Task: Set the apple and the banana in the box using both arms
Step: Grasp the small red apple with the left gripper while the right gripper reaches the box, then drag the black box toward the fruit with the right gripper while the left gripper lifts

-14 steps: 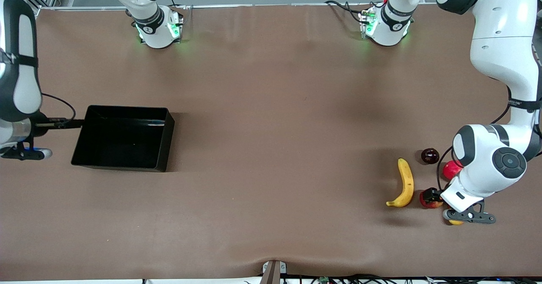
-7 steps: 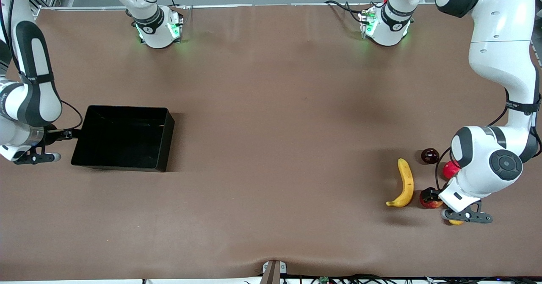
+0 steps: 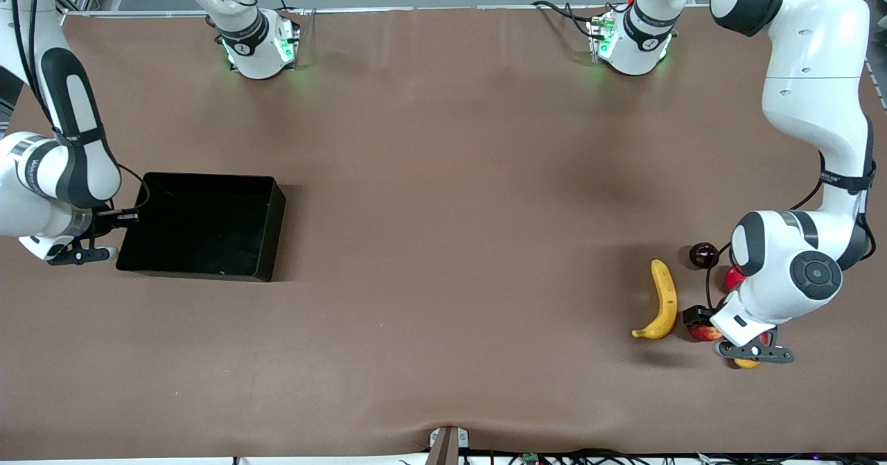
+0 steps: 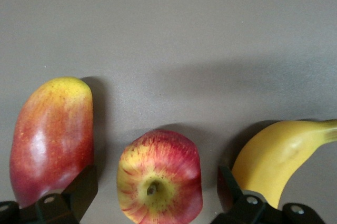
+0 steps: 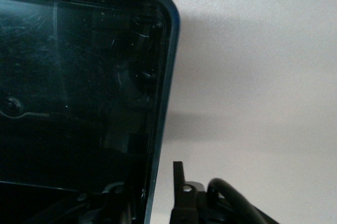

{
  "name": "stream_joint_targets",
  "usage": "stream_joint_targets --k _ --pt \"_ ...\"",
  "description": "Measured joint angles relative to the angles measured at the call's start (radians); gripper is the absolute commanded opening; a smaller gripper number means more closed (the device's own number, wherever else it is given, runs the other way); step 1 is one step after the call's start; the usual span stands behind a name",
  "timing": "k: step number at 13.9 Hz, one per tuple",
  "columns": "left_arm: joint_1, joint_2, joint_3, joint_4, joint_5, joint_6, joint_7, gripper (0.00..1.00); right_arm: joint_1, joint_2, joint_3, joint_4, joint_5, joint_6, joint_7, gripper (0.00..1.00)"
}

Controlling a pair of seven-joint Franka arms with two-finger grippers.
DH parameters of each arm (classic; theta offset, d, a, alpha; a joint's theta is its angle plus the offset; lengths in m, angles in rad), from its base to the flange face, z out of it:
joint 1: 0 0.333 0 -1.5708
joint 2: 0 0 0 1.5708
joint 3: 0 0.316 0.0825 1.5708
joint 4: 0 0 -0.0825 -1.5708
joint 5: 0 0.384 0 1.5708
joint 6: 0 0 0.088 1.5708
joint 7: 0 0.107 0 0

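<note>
Left pincer (image 4: 152,203) spread astride the apple (image 4: 159,177) (mango (image 4: 51,139) and banana (image 3: 660,301) flank it) on the desk (image 3: 443,208). Right pincer (image 5: 152,192) straddles the box (image 3: 201,224) wall, unclosed.

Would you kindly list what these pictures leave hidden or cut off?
- Front view: the left arm covers most of the mango and part of the apple.
- Left wrist view: the frame's edge cuts off the banana and the left gripper.
- Right wrist view: only one corner of the box shows; the right gripper straddles its wall.
</note>
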Motion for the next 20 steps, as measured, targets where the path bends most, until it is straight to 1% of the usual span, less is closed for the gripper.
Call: stream_joint_targets --k 1,2,3,4,5,7,9,12,15,17,19,20 --pt "0.0 0.001 0.001 0.0 0.0 0.0 0.0 1.0 0.0 -0.003 0.003 0.001 0.0 -0.019 0.0 0.0" --pt "0.001 0.001 0.002 -0.001 0.0 -0.001 0.0 0.9 0.002 -0.007 0.006 0.004 0.001 -0.035 0.001 0.0" --pt "0.002 0.001 0.002 -0.001 0.0 -0.001 0.0 0.71 0.005 -0.012 0.009 0.014 0.002 -0.059 0.002 0.0" --pt "0.002 0.002 0.002 -0.001 0.0 -0.002 0.0 0.54 0.01 -0.018 0.012 0.028 0.001 -0.108 0.0 0.0" --pt "0.003 0.002 0.002 -0.002 0.0 -0.002 0.0 0.4 0.018 -0.027 0.014 0.046 0.001 -0.165 0.0 0.0" --pt "0.002 0.002 0.002 -0.002 0.0 -0.002 0.0 0.22 0.039 -0.045 0.017 0.105 0.009 -0.291 0.004 0.0" --pt "0.001 0.002 0.002 -0.002 0.0 -0.002 0.0 0.0 0.061 -0.062 0.018 0.158 0.06 -0.411 0.012 0.0" --pt "0.0 0.001 0.001 0.003 0.001 -0.018 0.001 0.0 0.114 -0.091 0.022 0.181 0.129 -0.515 0.142 0.0" --pt "-0.005 -0.022 -0.002 0.014 0.002 -0.063 0.001 0.0 0.263 -0.109 0.028 0.18 0.181 -0.543 0.408 0.0" --pt "-0.019 -0.065 -0.003 0.021 0.002 -0.122 0.001 0.0 0.385 -0.109 0.033 0.179 0.228 -0.53 0.566 0.0" --pt "-0.036 -0.128 -0.006 0.026 0.002 -0.185 0.001 0.0 0.502 -0.108 0.035 0.176 0.252 -0.476 0.65 0.0" --pt "-0.044 -0.162 -0.007 0.027 0.002 -0.22 0.001 0.0 0.557 -0.106 0.035 0.174 0.28 -0.435 0.694 0.0"
